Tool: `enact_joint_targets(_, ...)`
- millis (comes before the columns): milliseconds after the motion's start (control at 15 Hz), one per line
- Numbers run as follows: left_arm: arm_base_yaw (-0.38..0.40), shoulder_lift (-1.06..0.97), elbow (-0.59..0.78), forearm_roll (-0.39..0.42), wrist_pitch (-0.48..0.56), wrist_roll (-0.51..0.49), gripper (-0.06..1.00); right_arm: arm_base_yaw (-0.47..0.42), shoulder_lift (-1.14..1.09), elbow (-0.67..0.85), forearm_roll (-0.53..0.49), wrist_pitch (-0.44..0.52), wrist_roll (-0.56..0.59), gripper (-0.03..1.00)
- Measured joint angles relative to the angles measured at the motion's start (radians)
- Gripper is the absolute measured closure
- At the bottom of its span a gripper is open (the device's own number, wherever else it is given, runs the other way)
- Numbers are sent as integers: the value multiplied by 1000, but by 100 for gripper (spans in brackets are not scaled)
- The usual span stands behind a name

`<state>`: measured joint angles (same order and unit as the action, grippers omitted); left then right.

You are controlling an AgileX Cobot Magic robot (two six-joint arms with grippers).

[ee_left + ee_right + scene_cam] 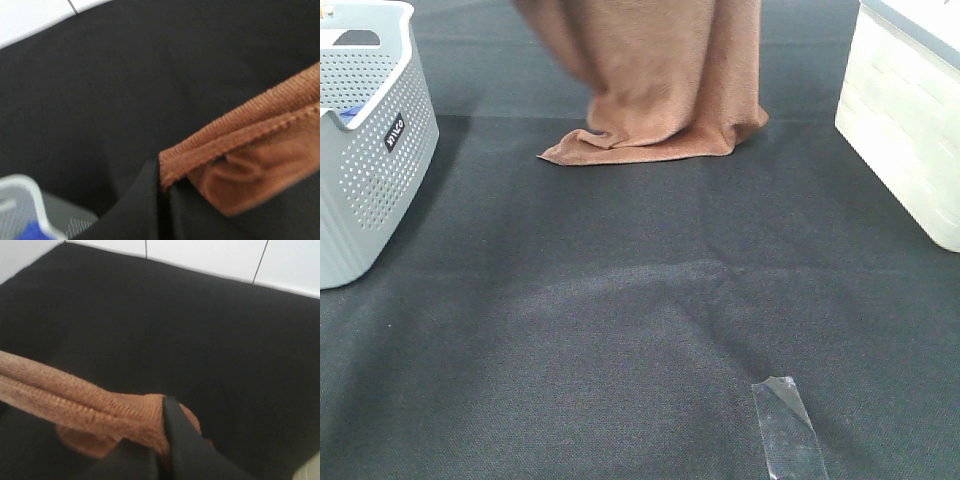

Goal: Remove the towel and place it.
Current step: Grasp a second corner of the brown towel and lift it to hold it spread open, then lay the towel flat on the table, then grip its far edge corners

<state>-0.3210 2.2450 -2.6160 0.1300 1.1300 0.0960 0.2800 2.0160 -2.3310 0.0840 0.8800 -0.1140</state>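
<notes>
The left gripper [162, 197] and right gripper [162, 442] are clenching the hem of the towel [660, 90], hanging it spread, probably for laying flat near the far edge of the table [620, 320].

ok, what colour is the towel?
Plain brown; the towel shows best in the exterior high view.

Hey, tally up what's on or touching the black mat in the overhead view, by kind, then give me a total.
brown towel: 1
grey perforated basket: 1
white bin: 1
strip of tape: 1
Total: 4
</notes>
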Motion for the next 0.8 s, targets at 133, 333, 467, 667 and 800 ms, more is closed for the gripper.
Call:
enact_joint_targets(133,0,-66,0,-42,48,-5,94,0,-51,0,0,130,20,96)
enact_joint_targets(333,-1,-210,174,-139,59,-16,94,0,-116,3,-10,318,27,96)
enact_joint_targets(467,-9,-347,409,-179,58,-20,94,1,-182,93,16,326,32,96)
enact_joint_targets(667,-47,-557,776,-211,50,-20,94,1,-354,387,55,340,33,96)
enact_joint_targets(800,-75,-692,977,-246,43,-34,94,2,-488,582,69,341,39,96)
